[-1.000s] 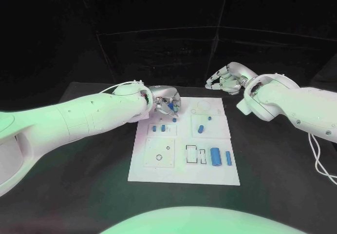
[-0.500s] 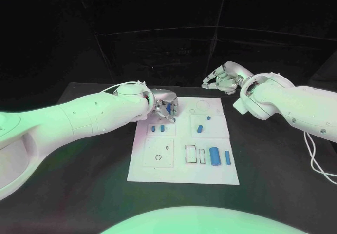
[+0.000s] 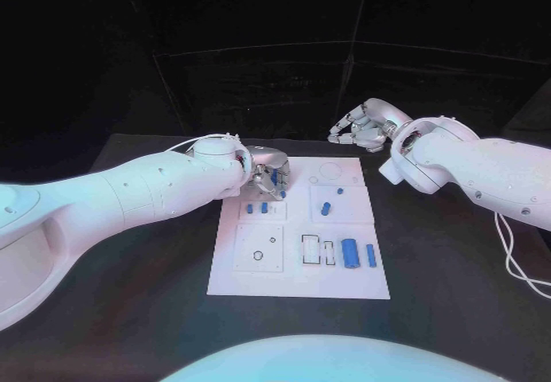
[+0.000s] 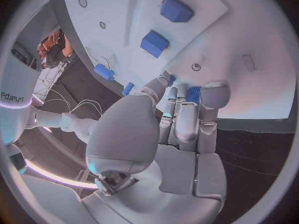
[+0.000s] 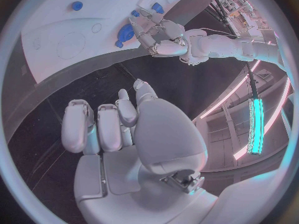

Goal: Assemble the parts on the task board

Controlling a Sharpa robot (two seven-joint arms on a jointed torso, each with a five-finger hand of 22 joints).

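Observation:
The white task board [image 3: 301, 274] lies mid-table. My left hand [image 3: 270, 173] hovers over its far left corner, fingers curled in, pinching a small blue part [image 4: 193, 93] at the fingertips. Two small blue parts [image 3: 256, 208] stand in the panel just below that hand. Another blue part [image 3: 326, 209] and a tiny one [image 3: 341, 191] sit in the neighbouring panel. A thick blue cylinder [image 3: 350, 253] and a slim one [image 3: 371, 255] lie at the near right. My right hand [image 3: 363, 127] hangs beyond the board's far right edge, fingers curled, holding nothing.
Black table [image 3: 138, 310] surrounds the board on all sides. A rectangular slot [image 3: 311, 248] and a small ring hole [image 3: 259, 255] mark the board's near panels. A white cable [image 3: 517, 255] trails along the table's right side.
My left hand has lowered slightly toward the board, still holding the blue part. The right hand has barely shifted.

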